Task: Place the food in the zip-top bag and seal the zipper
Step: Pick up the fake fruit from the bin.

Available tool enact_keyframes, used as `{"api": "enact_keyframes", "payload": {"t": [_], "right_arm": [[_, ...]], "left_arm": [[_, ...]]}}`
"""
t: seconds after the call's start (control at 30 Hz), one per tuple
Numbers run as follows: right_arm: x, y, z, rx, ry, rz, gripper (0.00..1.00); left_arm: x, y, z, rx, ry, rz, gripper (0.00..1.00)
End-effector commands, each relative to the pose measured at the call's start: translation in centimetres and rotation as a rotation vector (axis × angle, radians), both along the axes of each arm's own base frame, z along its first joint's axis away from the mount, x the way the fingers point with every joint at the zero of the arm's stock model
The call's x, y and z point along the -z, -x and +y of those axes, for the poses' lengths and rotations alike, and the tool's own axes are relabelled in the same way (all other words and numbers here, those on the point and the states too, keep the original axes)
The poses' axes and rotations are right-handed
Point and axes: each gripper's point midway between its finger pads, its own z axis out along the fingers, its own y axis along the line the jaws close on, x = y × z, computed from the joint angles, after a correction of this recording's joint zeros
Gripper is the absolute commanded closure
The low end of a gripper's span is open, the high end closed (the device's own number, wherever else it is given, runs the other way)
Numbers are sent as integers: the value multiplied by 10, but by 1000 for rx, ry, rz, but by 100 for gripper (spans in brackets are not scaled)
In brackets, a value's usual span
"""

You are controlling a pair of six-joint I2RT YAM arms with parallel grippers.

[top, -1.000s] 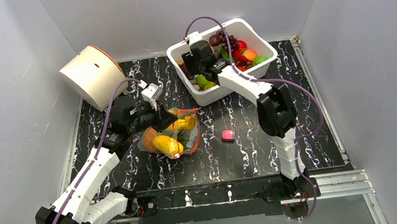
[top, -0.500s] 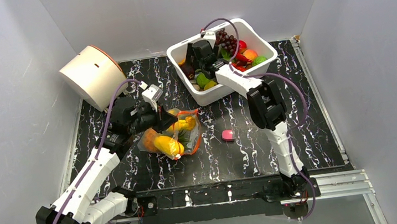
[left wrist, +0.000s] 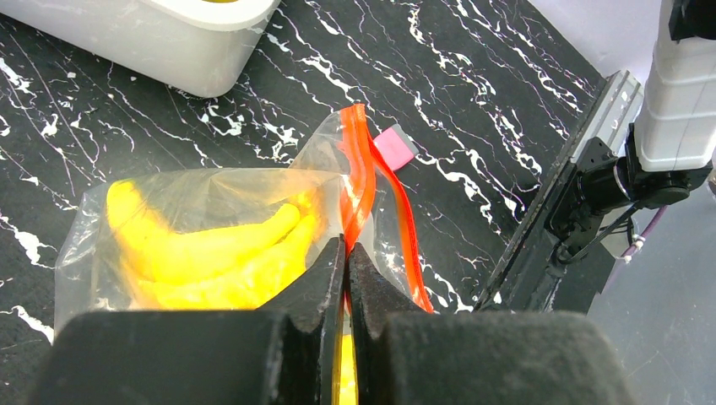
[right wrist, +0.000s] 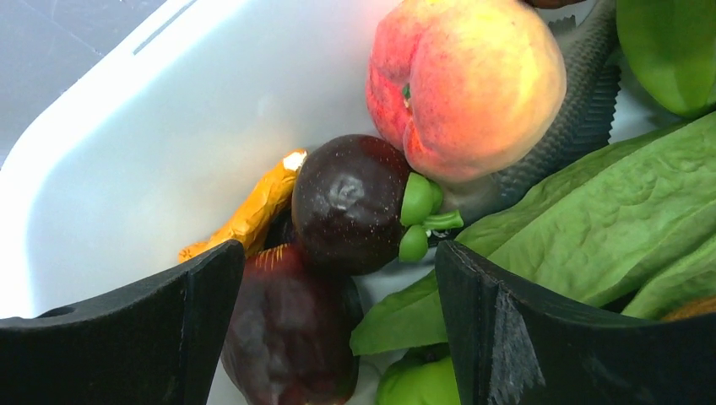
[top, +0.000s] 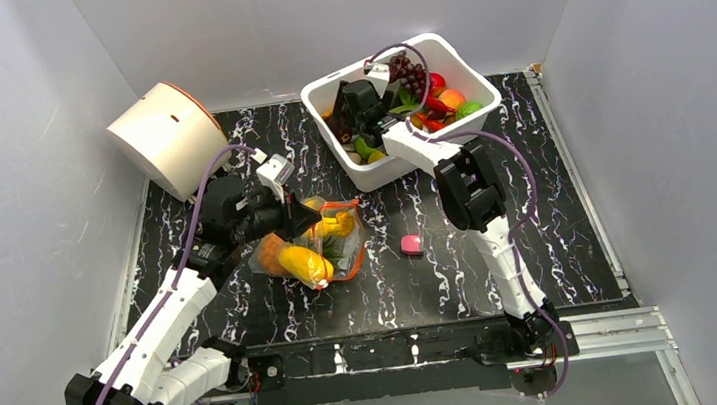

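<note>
Left claw [left wrist: 346,253] pinches the floppy clear bag [left wrist: 211,198]; right claw [right wrist: 338,270] gapes over a glossy round purple fruit [right wrist: 350,202] in the white bin [right wrist: 152,126]. Black marbled bench [left wrist: 473,110].

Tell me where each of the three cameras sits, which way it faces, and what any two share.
Top external: above and behind the arms, looking down on the table; both arms show, bases at bottom.
Left wrist: on the left arm, looking past its shut left end effector at the zip-top bag it pinches.
Right wrist: on the right arm, looking past its open right end effector into the white bin at a peach.
Shared: top and left wrist both show the bag and pink block.
</note>
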Motion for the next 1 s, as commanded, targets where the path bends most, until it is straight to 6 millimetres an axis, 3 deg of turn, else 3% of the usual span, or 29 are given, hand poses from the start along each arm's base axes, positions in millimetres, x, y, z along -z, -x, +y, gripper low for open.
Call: {"api": "enact_keyframes", "payload": {"t": [0.0,0.27,0.37,0.5,0.7,0.97], "right_arm": [[-32,-22,4,54,-76,-124,19],[-19,-33,7,68,-123,-121,30],[-20,-36,8,62,-133,-126,50],[-19,-36,6,68,-142,-125,59],[-28,-32,2,65,-138,-145,62],[-54,-21,2,8,-138,-183,64]], "left_arm": [[-13,3,-2,26,22,-50,100],[-13,3,-2,25,22,-53,100],[-13,3,-2,24,21,-56,100],[-14,3,-2,22,23,-60,100],[-14,4,-1,22,21,-61,100],[-14,3,0,13,18,-63,100]]}}
